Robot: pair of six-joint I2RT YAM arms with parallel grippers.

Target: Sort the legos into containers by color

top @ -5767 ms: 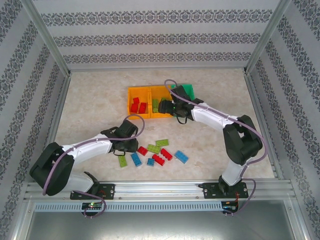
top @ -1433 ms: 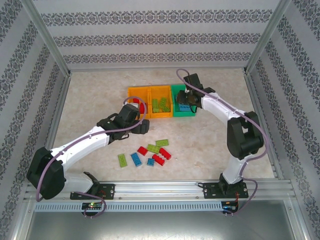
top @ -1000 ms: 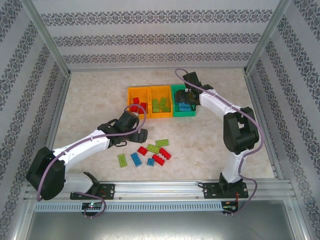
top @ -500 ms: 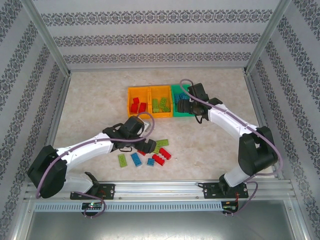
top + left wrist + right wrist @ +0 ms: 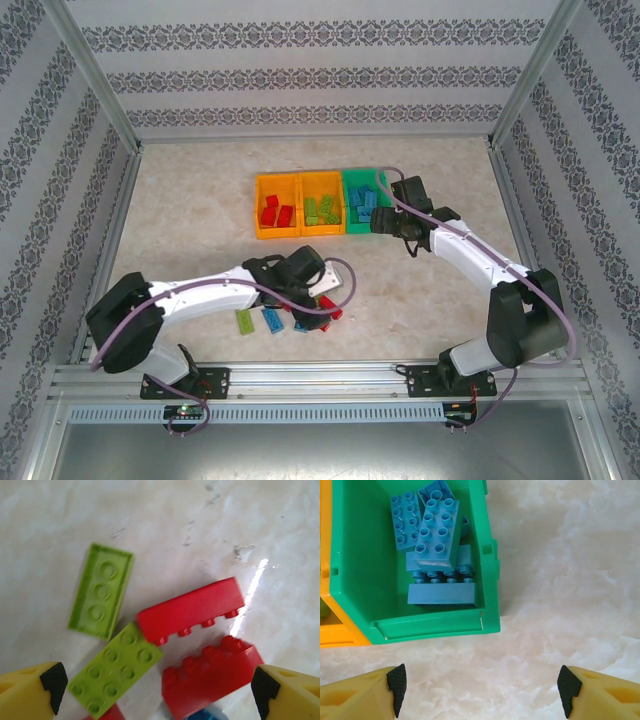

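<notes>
Pale marbled table [image 5: 200, 200]. Green bin [image 5: 490, 580], smooth plastic, holds blue bricks [image 5: 437, 527]; the right gripper [image 5: 480, 682] hovers just beside it, open and empty. Well apart from the bin, the left gripper [image 5: 157, 685] gapes empty over red bricks [image 5: 190, 610] touching lime bricks [image 5: 115, 672]. Closing here could pinch two colours, because they crowd. Bricks: glossy, studded, rectangular.

I am logging three bins [image 5: 322, 176] sitting side by side at the far middle of the table [image 5: 180, 220], bricks [image 5: 437, 525] lying inside each, and a loose cluster [image 5: 272, 318] lying well in front, toward the near edge.
</notes>
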